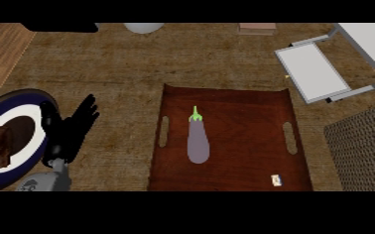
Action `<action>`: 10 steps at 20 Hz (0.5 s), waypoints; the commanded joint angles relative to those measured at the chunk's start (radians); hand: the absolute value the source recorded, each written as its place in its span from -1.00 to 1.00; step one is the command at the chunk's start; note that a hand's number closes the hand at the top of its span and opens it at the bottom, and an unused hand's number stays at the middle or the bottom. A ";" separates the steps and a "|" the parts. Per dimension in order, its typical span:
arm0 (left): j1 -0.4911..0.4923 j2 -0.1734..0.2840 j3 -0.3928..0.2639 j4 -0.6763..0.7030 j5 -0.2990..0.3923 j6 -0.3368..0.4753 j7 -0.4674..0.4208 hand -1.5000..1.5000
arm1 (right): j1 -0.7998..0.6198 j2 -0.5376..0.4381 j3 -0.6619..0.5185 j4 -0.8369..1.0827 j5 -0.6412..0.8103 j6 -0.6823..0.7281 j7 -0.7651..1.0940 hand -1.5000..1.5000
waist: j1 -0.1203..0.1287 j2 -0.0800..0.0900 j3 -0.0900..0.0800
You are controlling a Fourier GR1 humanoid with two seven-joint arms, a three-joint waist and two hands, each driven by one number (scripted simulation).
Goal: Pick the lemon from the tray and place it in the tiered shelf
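A dark brown wooden tray (249, 114) with slot handles lies in the middle of the counter. On it lies a purple eggplant (198, 141) with a green stem pointing away from me; I see no lemon. Near the tray's front right corner sits a small pale object (276, 180). The grey and white tiered shelf (313, 72) stands at the upper right. My left hand (70, 129) rests open, fingers up, to the left of the tray and apart from it. My right hand does not show.
A plate (18, 110) with a navy rim and something brown on it lies at the left edge, partly behind my left hand. A woven mat (353, 148) sits at the right edge. A pale bowl (144, 27) and a small box (256, 28) stand at the back.
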 commanded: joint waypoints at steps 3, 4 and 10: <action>-0.003 0.004 -0.001 0.004 -0.004 -0.009 0.015 0.00 | 0.056 -0.018 -0.024 0.083 -0.017 -0.072 0.034 1.00 | 0.000 0.002 0.000; 0.028 0.008 0.012 -0.018 0.010 -0.013 0.016 0.00 | 0.052 -0.011 -0.009 0.041 -0.018 0.026 0.047 1.00 | -0.012 -0.006 -0.001; 0.031 -0.035 -0.029 -0.048 -0.020 0.013 0.020 0.00 | 0.080 -0.094 -0.042 0.141 -0.028 -0.106 -0.021 1.00 | 0.006 0.004 0.000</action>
